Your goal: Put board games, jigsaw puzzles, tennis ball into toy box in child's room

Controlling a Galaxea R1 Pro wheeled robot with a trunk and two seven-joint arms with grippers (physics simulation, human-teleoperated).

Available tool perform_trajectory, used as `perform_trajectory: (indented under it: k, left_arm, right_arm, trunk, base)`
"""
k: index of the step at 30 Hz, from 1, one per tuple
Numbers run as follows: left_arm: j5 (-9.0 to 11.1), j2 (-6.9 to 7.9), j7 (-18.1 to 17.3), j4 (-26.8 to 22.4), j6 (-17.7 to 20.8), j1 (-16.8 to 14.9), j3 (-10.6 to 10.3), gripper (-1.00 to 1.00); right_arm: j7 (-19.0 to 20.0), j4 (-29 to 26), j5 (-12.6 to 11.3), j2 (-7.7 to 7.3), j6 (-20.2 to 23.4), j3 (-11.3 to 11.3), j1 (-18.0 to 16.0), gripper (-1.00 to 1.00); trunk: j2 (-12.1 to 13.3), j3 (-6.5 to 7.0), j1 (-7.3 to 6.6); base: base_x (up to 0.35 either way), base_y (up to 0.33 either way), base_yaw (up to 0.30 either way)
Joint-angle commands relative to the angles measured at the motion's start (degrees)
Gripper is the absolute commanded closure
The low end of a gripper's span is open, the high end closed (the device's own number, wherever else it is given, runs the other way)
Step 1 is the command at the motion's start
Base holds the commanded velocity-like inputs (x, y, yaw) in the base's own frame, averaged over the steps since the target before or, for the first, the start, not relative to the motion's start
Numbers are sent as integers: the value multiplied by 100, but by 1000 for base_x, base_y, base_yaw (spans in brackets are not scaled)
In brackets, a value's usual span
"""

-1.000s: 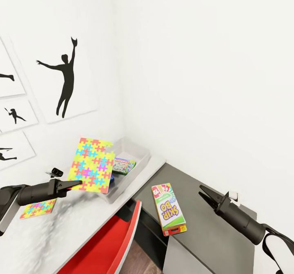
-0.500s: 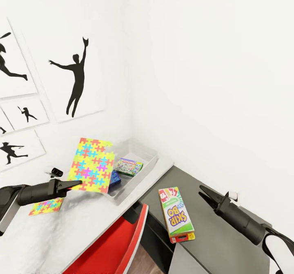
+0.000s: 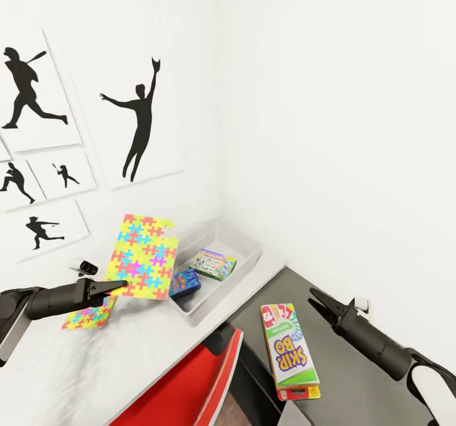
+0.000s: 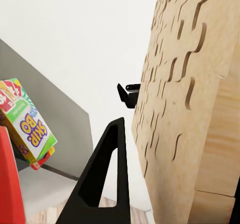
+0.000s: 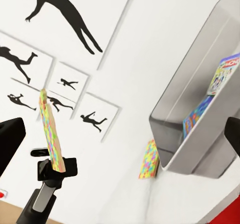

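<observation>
L gripper [image 3: 120, 284]: clamped on lower edge of jigsaw puzzle [image 3: 144, 256], board held upright/tilted in air.
Held puzzle: plain wood back faces the wrist cam [image 4: 195, 94]; lifted above table [image 3: 76, 362].
Toy box [image 3: 244, 266]: just past held puzzle, beyond L fingertips; blue game [image 3: 184, 283] + Monopoly box [image 3: 214, 264] inside.
2nd puzzle [image 3: 88, 315]: flat on table, under/behind L gripper.
R gripper [image 3: 315, 300]: jaws apart, holding nothing.
SKIP-BO box [image 3: 289, 352]: on dark grey surface [image 3: 354, 381], near R gripper, below and left of its tips, not touching.
</observation>
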Motion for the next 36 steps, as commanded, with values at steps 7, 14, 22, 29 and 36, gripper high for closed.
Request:
perform_trajectory:
  k: [7, 14, 22, 29, 36]
  left_arm:
    - [-2, 2, -21, -1, 61, -5, -3, 100]
    - [-8, 2, -21, -1, 61, -5, -3, 100]
    - [-9, 2, -21, -1, 61, -5, -3, 100]
    - [-5, 2, -21, -1, 61, -5, -3, 100]
    - [-4, 2, -21, -1, 61, -5, -3, 100]
  right_arm:
    - [-1, -1, -26, 0, 40, -6, -7, -100]
    - [6, -1, -26, 0, 40, -6, -8, -100]
    - [8, -1, -26, 0, 40, -6, -5, -100]
    - [8, -1, -26, 0, 40, -6, -8, -100]
    - [20, -1, -26, 0, 40, -13, -7, -100]
  trunk:
    - [-12, -13, 5]
    - [-12, -13, 5]
    - [-12, -13, 5]
    - [-12, -13, 5]
    - [-12, -13, 5]
  base:
    - [32, -1, 13]
    - [70, 68, 40]
    - [13, 12, 3]
    - [69, 40, 0]
    - [19, 8, 0]
